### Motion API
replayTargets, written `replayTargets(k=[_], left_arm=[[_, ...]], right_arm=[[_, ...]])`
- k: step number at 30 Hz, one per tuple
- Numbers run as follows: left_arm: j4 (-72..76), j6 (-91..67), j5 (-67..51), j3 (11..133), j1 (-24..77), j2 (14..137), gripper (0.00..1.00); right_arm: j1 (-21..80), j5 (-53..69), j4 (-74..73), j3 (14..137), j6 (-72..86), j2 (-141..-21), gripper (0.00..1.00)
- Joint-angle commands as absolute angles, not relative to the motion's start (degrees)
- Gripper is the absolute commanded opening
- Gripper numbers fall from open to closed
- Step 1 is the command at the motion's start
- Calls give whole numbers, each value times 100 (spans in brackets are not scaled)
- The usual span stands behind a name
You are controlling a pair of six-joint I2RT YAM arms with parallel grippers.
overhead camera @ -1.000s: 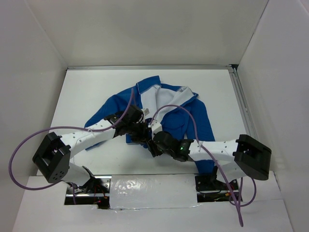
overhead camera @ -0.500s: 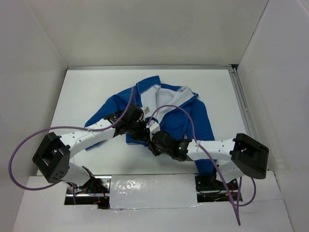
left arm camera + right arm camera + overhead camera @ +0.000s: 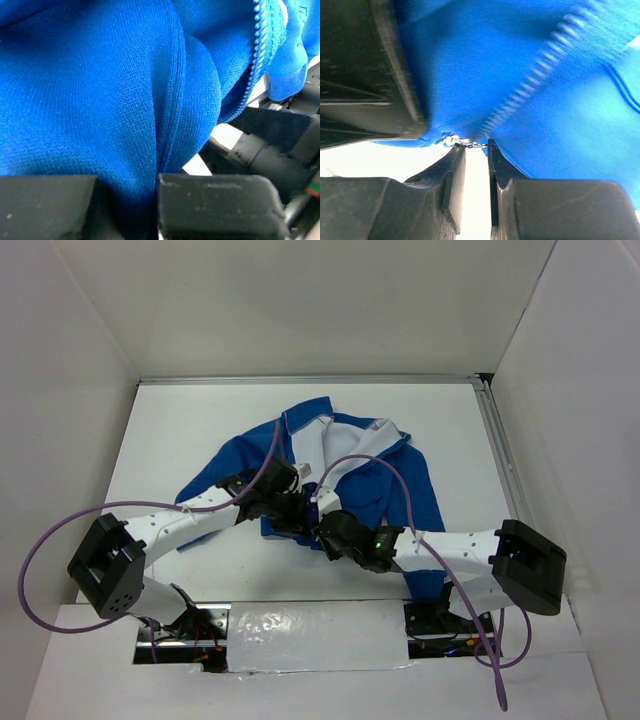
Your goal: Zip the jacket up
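Note:
The blue jacket [image 3: 352, 468] lies open in the middle of the table, white lining showing. My left gripper [image 3: 287, 512] is at its bottom hem, shut on a fold of blue fabric [image 3: 100, 90]; its fingers [image 3: 215, 200] pinch the cloth. A zipper tooth row [image 3: 252, 65] runs beside that fold. My right gripper [image 3: 318, 524] is at the hem just right of the left one. In the right wrist view the jaws stand narrowly apart, and the gripper [image 3: 476, 147] has its tips against the small metal zipper slider [image 3: 462, 143] at the bottom of the zipper teeth [image 3: 540, 75].
White walls enclose the table on three sides [image 3: 300, 310]. A metal rail [image 3: 500, 450] runs along the right edge. Purple cables [image 3: 60, 530] loop from both arms. The left gripper's dark body [image 3: 355, 75] sits close to my right fingers.
The right arm shifted left toward the hem, then back a little right. The left gripper has kept its hold on the fabric in place.

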State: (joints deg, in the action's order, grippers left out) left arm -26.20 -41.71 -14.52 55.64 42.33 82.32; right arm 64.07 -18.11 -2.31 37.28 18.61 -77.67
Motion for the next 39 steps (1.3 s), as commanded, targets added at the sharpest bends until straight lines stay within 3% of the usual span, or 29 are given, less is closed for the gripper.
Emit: replayTargets(k=[1,4,7,14,15,18,20,25,30,34,39], left_arm=[[-2672,-3902,-1362,5783,4263,8288,0],[-2760,-3841,-1327,5809,4263,8350,0],[-2699,-3736,-1546,5827,4254,8376,0],[-2566,-3753,-1758,5827,4254,7955,57],[-2593,-3814,-1723,5836,4254,7893,78],[-2759,-3981,-1469,5783,4254,7603,84],[-2908,-4208,-1407,5661,4245,7357,99],[-2866,-4955,-1476,4925,4245,6418,99],[-1613,-5081,-1898,4070,4254,5433,92],[-1161,-4957,-1968,3955,4280,5572,81],[-55,-5141,-2101,3481,4447,5625,77]], right_arm=[[6372,-2705,-561,4069,2126,-7497,0],[6372,-3076,-607,4122,2250,-7314,0],[6372,-2647,-361,4052,2101,-7181,0],[6372,-1697,-369,4245,2100,-7260,0],[6372,-1522,-395,4245,2127,-7260,0],[6363,-1171,-457,4298,2188,-7260,0],[6329,-1038,-483,4333,2232,-7251,0],[6188,-440,-483,4394,2373,-7286,0],[5925,122,-378,4272,2522,-7155,0],[5626,771,-97,4052,2593,-6847,0],[5247,1405,-35,3920,2628,-6645,0]])
